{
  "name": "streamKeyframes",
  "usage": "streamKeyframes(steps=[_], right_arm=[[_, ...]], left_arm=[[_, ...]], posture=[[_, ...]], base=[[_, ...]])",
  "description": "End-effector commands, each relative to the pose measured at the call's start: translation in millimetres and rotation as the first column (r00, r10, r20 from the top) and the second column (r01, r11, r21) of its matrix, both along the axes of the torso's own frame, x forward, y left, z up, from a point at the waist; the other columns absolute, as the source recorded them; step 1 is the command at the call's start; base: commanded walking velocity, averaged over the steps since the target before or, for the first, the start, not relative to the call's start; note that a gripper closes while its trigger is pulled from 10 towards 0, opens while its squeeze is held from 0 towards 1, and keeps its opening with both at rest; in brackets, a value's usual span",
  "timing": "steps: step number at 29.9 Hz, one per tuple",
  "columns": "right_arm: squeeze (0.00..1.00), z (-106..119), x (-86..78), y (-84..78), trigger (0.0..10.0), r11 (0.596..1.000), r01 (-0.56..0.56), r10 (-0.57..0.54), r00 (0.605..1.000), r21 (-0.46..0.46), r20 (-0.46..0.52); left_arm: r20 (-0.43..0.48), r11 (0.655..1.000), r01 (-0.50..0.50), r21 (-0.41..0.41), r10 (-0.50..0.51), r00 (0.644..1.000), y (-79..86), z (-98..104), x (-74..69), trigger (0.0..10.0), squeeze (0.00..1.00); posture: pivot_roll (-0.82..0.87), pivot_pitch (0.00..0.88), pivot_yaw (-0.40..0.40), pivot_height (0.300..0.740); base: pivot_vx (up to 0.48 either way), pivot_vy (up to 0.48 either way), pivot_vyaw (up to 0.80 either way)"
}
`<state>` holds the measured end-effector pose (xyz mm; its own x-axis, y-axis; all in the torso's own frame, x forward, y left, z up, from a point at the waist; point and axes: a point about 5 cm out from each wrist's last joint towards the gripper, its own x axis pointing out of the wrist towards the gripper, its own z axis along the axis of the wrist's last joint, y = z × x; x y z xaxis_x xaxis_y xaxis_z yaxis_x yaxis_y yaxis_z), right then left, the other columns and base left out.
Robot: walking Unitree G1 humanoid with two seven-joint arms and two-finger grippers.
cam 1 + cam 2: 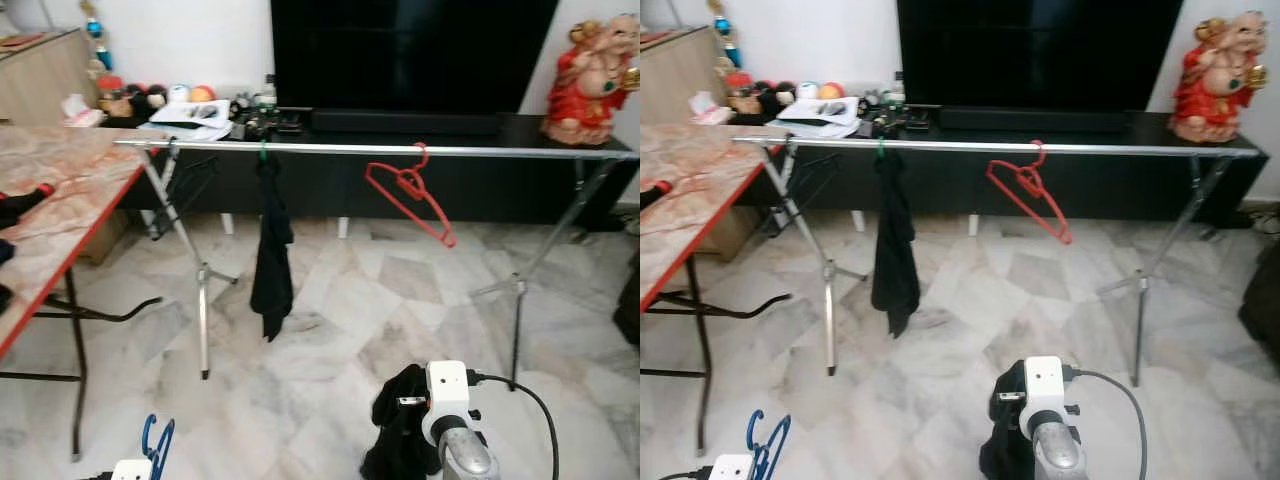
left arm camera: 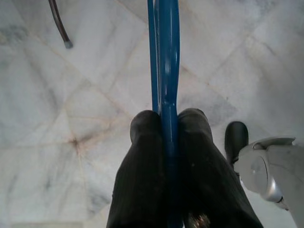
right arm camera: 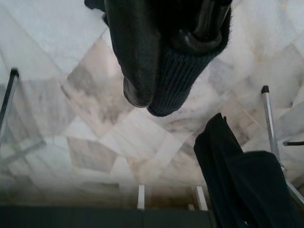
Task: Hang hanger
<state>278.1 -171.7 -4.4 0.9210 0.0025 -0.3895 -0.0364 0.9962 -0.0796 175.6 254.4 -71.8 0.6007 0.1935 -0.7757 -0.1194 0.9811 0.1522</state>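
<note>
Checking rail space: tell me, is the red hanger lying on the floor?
No, the red hanger hangs tilted from the metal rail.

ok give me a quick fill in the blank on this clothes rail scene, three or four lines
1. The left end effector is shut on a hanger coloured ____.
2. The empty hanger tilted on the rail is ____.
3. The right end effector grips a dark ____.
4. The black garment on the rail hangs to the ____ of the red hanger.

Missing words: blue; red; garment; left
</note>
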Motion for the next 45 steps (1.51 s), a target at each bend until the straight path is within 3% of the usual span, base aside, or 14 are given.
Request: streamKeyframes(steps=[1,20,31,38,45], right_arm=[[0.0,3.7,2.6,-1.3,10.0,1.0,0.008,-0.008,1.0,0.004,0.021],[0.0,4.4,2.9,-1.8,10.0,1.0,0.017,-0.017,0.999,0.003,0.028],[0.0,7.4,6.4,0.7,10.0,1.0,0.022,-0.023,0.999,0.01,0.041],[0.0,7.0,6.0,3.7,10.0,1.0,0.011,-0.011,0.999,0.012,0.04],[0.0,8.7,7.1,1.6,10.0,1.0,0.016,-0.016,0.999,0.011,0.048]], left_arm=[[-0.002,1.0,0.0,-0.005,0.0,1.0,-0.7,-0.4,-0.2,10.0,0.0],[-0.01,1.0,0.007,-0.026,-0.007,1.0,-5.9,-5.0,-7.8,10.0,0.0],[0.019,0.999,0.037,-0.036,-0.037,0.999,-20.5,-0.2,11.9,10.0,0.0],[0.02,0.999,0.026,-0.035,-0.026,0.999,-16.8,-1.1,7.7,10.0,0.0],[0.009,0.999,0.015,-0.028,-0.015,1.0,-1.9,-0.8,-1.4,10.0,0.0]], posture=[[0.03,0.014,0.034,0.74],[-0.01,0.0,0.047,0.74],[0.01,0.0,0.064,0.74],[0.03,0.0,0.058,0.74],[0.03,0.0,0.057,0.74]], base=[[0.0,0.0,0.0],[0.0,0.0,0.0],[0.0,0.0,0.0],[-0.207,0.0,0.0],[-0.247,0.0,0.0]])
